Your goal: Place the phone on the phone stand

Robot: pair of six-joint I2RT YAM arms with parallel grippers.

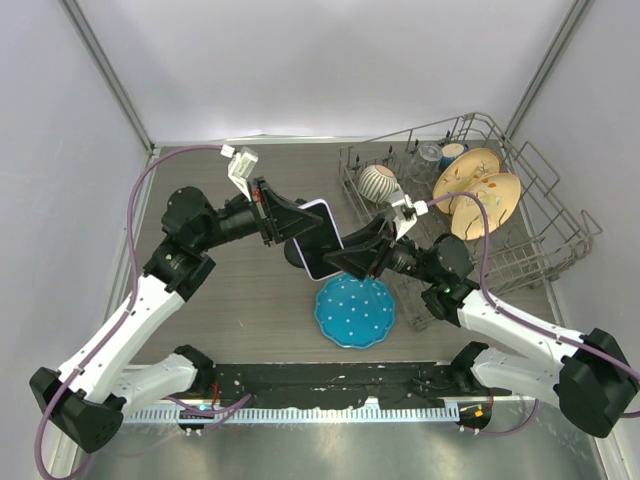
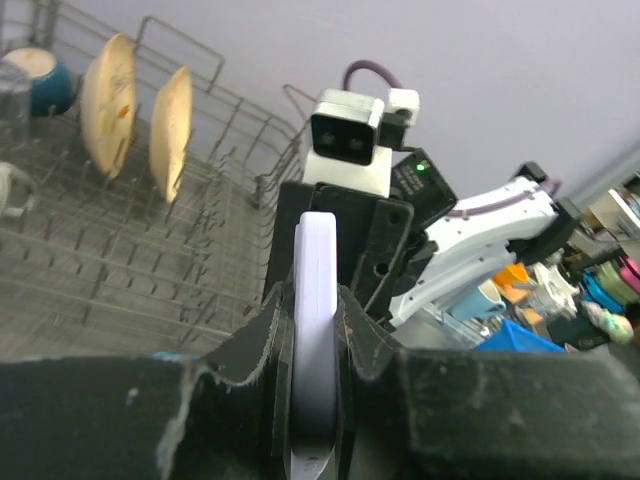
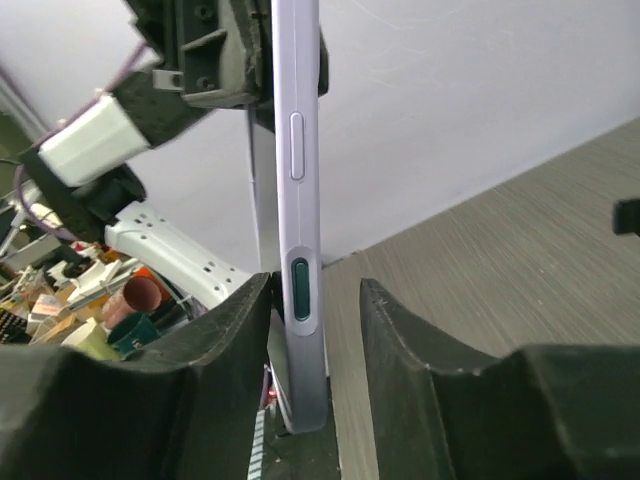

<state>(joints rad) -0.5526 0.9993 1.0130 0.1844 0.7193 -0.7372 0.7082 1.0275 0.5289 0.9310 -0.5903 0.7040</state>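
Note:
The phone has a black screen and a lavender edge and is held above the table's middle. My left gripper is shut on its left end; in the left wrist view its edge sits tight between my fingers. My right gripper is open around the phone's right end. In the right wrist view the phone touches my left finger and a gap stays to the right one. A black rounded shape under the phone looks like the phone stand's base. Its post and clamp are hidden.
A blue dotted plate lies just in front of the phone. A wire dish rack stands at the right with beige plates, a striped bowl and cups. White walls enclose the table.

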